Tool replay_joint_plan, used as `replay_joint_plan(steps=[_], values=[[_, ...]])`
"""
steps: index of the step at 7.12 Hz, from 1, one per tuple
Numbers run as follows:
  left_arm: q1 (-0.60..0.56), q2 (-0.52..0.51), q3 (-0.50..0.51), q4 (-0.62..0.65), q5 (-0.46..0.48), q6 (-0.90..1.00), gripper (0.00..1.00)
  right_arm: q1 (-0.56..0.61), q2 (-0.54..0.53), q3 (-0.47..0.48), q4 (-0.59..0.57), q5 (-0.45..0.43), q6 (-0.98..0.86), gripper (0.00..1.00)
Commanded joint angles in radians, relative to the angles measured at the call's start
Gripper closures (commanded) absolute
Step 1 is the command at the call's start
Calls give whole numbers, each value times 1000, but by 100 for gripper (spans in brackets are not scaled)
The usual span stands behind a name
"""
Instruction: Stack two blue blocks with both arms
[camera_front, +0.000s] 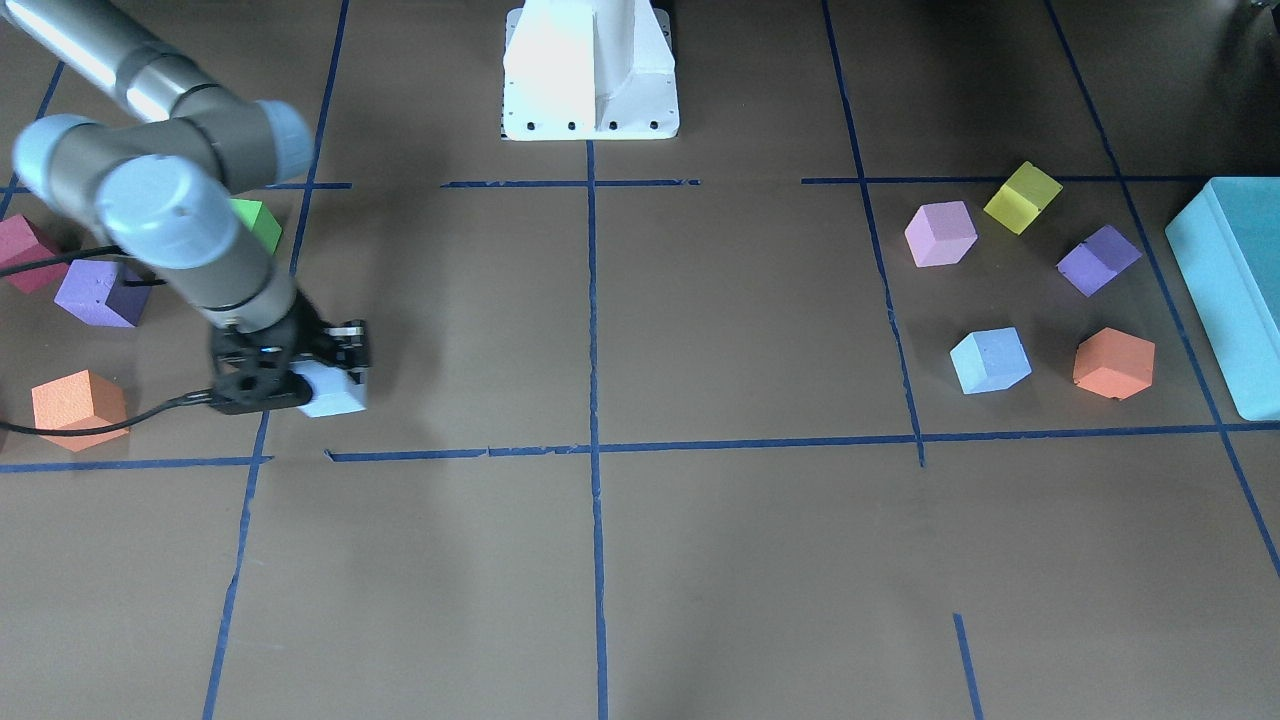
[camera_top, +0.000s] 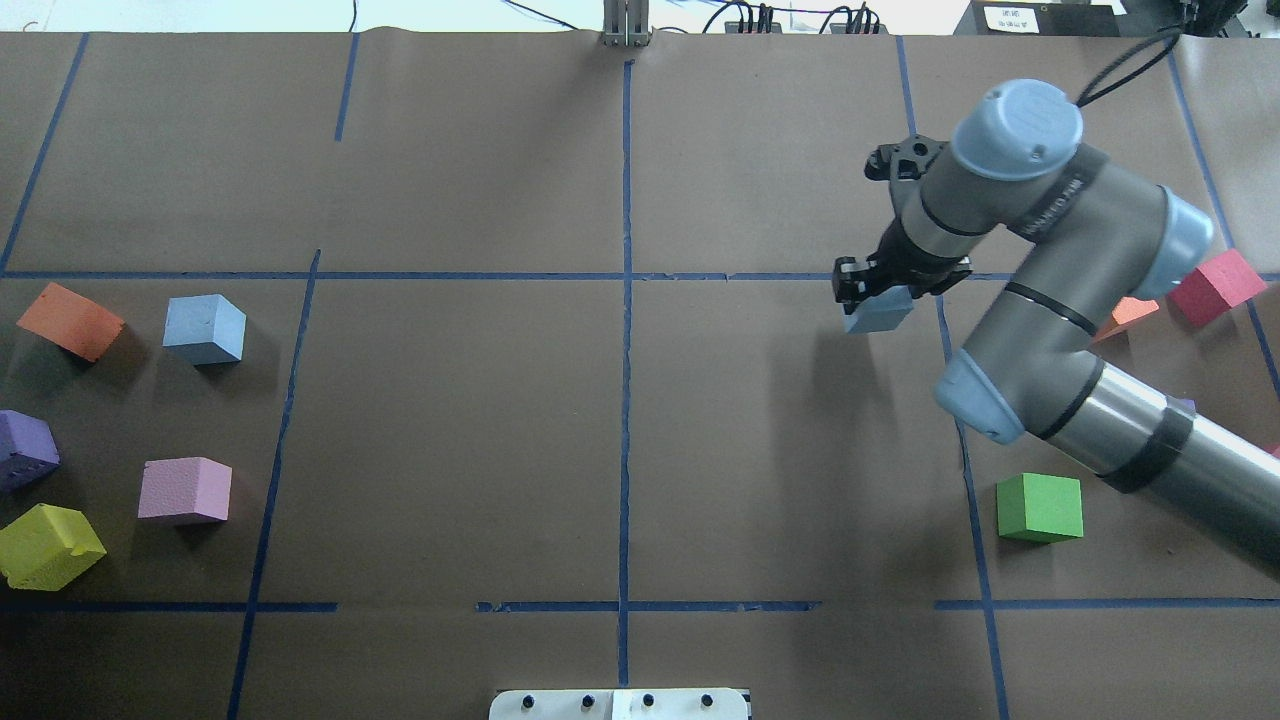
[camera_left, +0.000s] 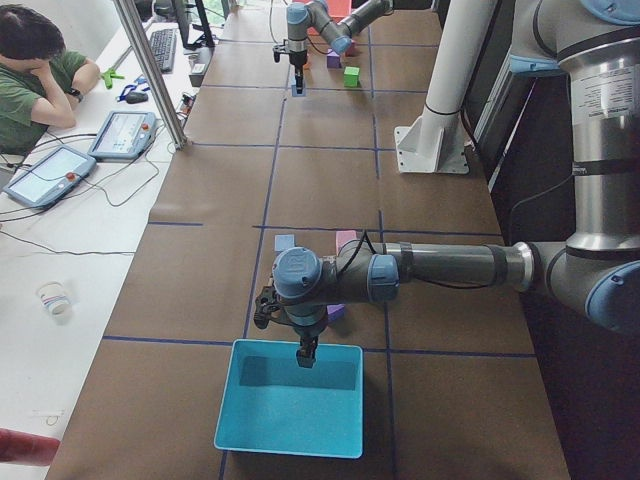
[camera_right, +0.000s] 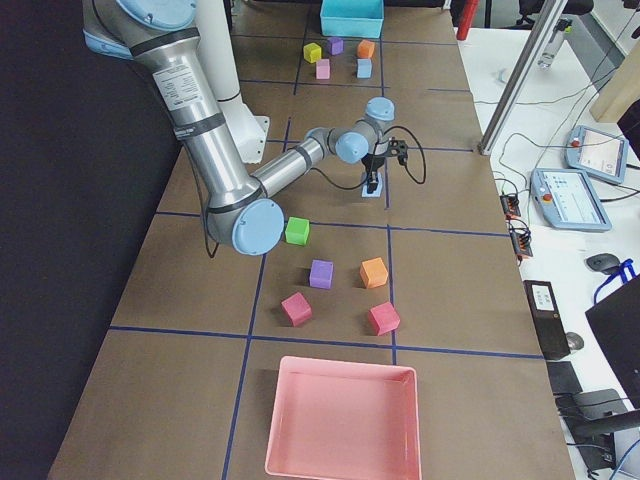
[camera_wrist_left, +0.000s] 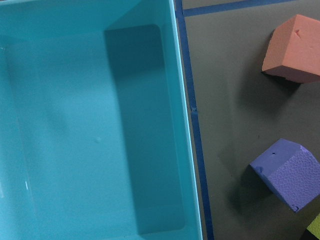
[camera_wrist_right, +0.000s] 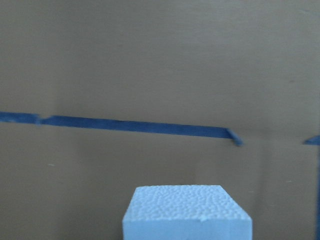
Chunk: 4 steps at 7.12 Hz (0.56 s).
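My right gripper (camera_front: 322, 385) is shut on one pale blue block (camera_front: 335, 395), held low over the brown table near a blue tape line; this block also shows in the overhead view (camera_top: 878, 310) and fills the bottom of the right wrist view (camera_wrist_right: 186, 212). The other blue block (camera_front: 990, 360) sits free on the table among other cubes, and it also shows in the overhead view (camera_top: 205, 328). My left gripper (camera_left: 305, 352) shows only in the exterior left view, hanging over the teal box (camera_left: 290, 440); I cannot tell whether it is open or shut.
Around the free blue block lie an orange cube (camera_front: 1113, 363), a purple cube (camera_front: 1098, 259), a pink cube (camera_front: 940, 233) and a yellow cube (camera_front: 1021, 197). The teal box (camera_front: 1225, 290) stands beside them. Near the right arm are green (camera_top: 1040, 507), red (camera_top: 1215, 286) and orange cubes. A pink tray (camera_right: 340, 460) is at the table's end.
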Motion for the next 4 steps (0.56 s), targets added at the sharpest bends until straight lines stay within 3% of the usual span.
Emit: replay_joint_plan(steps=[1, 2, 4], values=[[0, 0, -4, -1, -1, 0, 0, -113, 280, -181, -63, -90, 219, 62], [0, 0, -4, -1, 1, 0, 0, -145, 387, -289, -58, -112, 274, 61], [0, 0, -4, -1, 1, 0, 0, -196, 452, -362, -49, -162, 325, 60]])
